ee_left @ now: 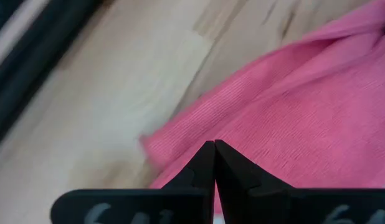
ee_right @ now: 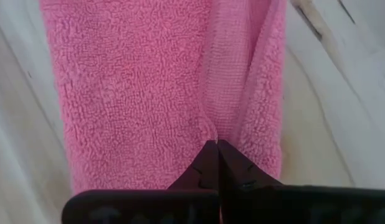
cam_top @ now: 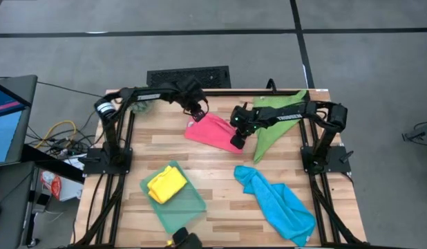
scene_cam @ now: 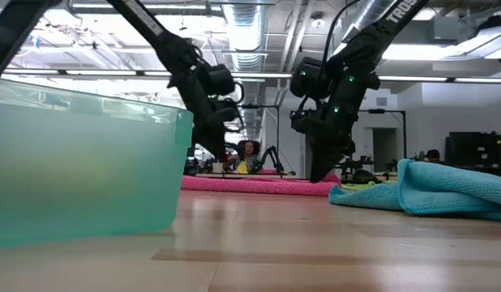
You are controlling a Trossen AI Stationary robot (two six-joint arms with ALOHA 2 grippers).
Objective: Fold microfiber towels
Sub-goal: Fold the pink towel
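The pink towel (cam_top: 212, 131) lies partly folded on the wooden table's far middle. My left gripper (cam_top: 195, 115) is shut, its fingertips (ee_left: 214, 148) over the towel near its far left corner (ee_left: 150, 147). My right gripper (cam_top: 238, 140) is shut on the towel's near right end. The green towel (cam_top: 277, 116) lies spread under my right arm. Toward the near right lies the crumpled blue towel (cam_top: 277, 202). The yellow towel (cam_top: 166, 185) sits folded in the pale teal tray (cam_top: 189, 207). My left gripper's shut tips stand over the pink towel close to its far left corner; I cannot tell whether they touch the cloth. My right gripper pinches a raised ridge of the pink towel (ee_right: 212, 127) between its two fingertips, coming steeply from above. The ridge runs away from the tips along the towel's right edge. The rest of the towel lies on the table (scene_cam: 259, 185).
A black keyboard-like slab (cam_top: 188, 75) lies beyond the table's far edge. The tray's wall (scene_cam: 80, 162) stands close in front of the low camera. Bare wood shows between the tray and the blue towel. A person shows far off in the room behind.
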